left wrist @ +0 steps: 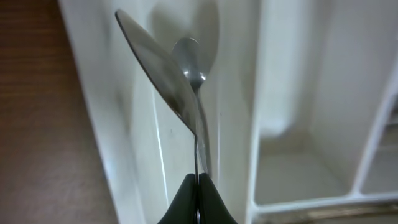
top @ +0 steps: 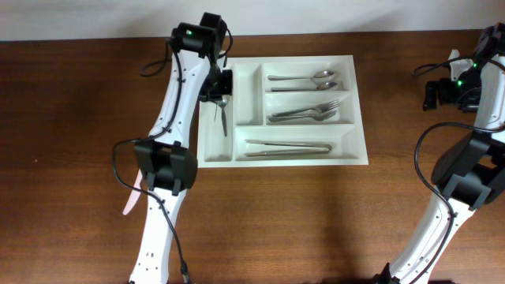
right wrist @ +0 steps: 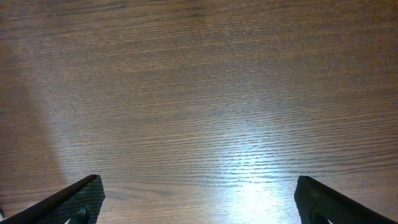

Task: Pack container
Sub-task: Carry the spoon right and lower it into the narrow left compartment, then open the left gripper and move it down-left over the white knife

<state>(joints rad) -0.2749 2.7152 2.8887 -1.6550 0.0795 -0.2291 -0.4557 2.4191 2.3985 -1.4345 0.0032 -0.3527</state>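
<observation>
The container [top: 300,161] is a white cutlery tray at the table's middle back. My left gripper [top: 219,93] hovers over its leftmost narrow compartment, shut on the thin handle of a silver piece of cutlery [top: 224,118]. From the left wrist, the gripper [left wrist: 199,186] pinches that handle, and the cutlery [left wrist: 163,81] widens to a spoon's bowl pointing into the compartment beside a white divider wall [left wrist: 249,124]. A smaller rounded metal shape sits just behind it; I cannot tell if it is a second piece. My right gripper [top: 434,95] stands open far right over bare wood [right wrist: 199,202].
Spoons [top: 304,79] lie in the top long compartment, forks [top: 308,114] in the middle one and long thin utensils [top: 288,147] in the bottom one. The second narrow compartment [top: 247,95] holds nothing. A pink object [top: 130,201] lies beside the left arm's base.
</observation>
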